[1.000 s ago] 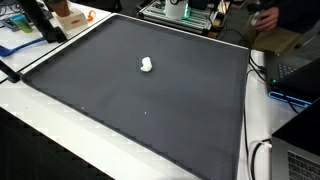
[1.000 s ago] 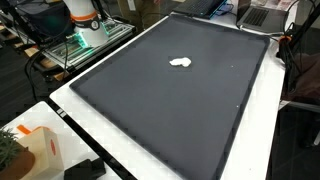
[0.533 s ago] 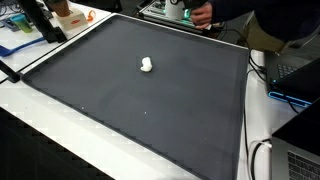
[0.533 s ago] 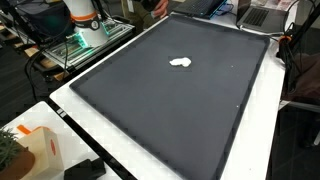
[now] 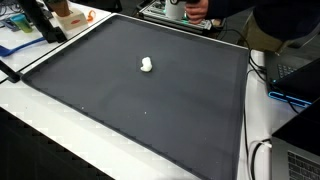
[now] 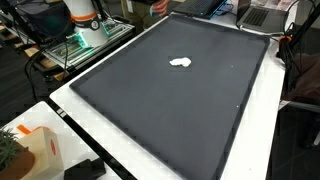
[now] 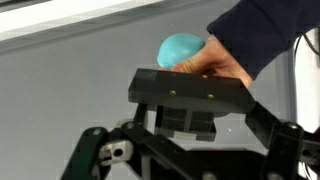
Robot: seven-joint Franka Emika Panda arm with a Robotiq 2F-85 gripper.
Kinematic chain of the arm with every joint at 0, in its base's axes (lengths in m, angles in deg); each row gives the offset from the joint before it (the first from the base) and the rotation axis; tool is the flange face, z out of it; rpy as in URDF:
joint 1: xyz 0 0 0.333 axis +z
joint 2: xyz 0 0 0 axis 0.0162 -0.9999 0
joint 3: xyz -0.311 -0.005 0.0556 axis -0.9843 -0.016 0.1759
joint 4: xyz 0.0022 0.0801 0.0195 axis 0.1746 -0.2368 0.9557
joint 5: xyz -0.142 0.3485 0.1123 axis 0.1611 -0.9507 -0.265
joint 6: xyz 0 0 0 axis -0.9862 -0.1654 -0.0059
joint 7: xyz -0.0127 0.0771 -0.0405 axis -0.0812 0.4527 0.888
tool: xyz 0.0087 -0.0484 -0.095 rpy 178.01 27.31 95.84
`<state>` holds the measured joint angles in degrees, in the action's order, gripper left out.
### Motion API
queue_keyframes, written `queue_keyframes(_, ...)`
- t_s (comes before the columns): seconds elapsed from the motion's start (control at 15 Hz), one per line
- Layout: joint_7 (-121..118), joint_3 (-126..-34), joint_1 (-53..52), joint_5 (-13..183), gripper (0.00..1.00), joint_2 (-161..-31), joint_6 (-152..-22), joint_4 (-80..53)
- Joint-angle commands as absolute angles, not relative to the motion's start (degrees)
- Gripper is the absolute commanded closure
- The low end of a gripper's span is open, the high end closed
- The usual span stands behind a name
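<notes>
Wrist view: your gripper (image 7: 190,142), jaws spread, empty; teal ball (image 7: 180,48), held in a person's hand (image 7: 228,62), lies just beyond it, centred.

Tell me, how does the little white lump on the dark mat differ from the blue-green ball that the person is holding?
The white lump is pale and irregular, while the blue-green ball is turquoise and smoothly rounded. The white lump lies alone on the dark mat, whereas the blue-green ball is gripped in a person's hand. Both are plain, single-coloured things.
</notes>
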<state>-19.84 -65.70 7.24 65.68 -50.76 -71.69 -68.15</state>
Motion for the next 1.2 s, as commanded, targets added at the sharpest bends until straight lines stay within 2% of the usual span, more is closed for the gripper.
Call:
queue_keyframes(0.0, -20.76, -65.36, 7.38, 63.69, 0.09, -49.46, -70.57, -68.7)
queue_keyframes(0.13, -20.68, -65.34, 7.43, 63.52, 0.34, -49.42, -70.56, -68.7)
queue_keyframes(0.4, -20.59, -65.42, 7.36, 63.55, 0.67, -49.47, -70.39, -68.6)
queue_keyframes(0.53, -20.54, -65.44, 7.37, 63.46, 0.78, -49.43, -70.24, -68.4)
queue_keyframes(0.87, -19.67, -65.96, 7.57, 62.51, 0.78, -46.76, -71.66, -70.15)
queue_keyframes(0.93, -20.05, -65.29, 6.81, 64.31, 0.78, -50.32, -71.45, -67.93)
queue_keyframes(1.0, -20.05, -65.28, 6.79, 64.33, 0.53, -50.14, -71.45, -67.94)
queue_keyframes(1.13, -20.05, -65.27, 6.78, 64.35, 0.53, -50.28, -71.46, -67.9)
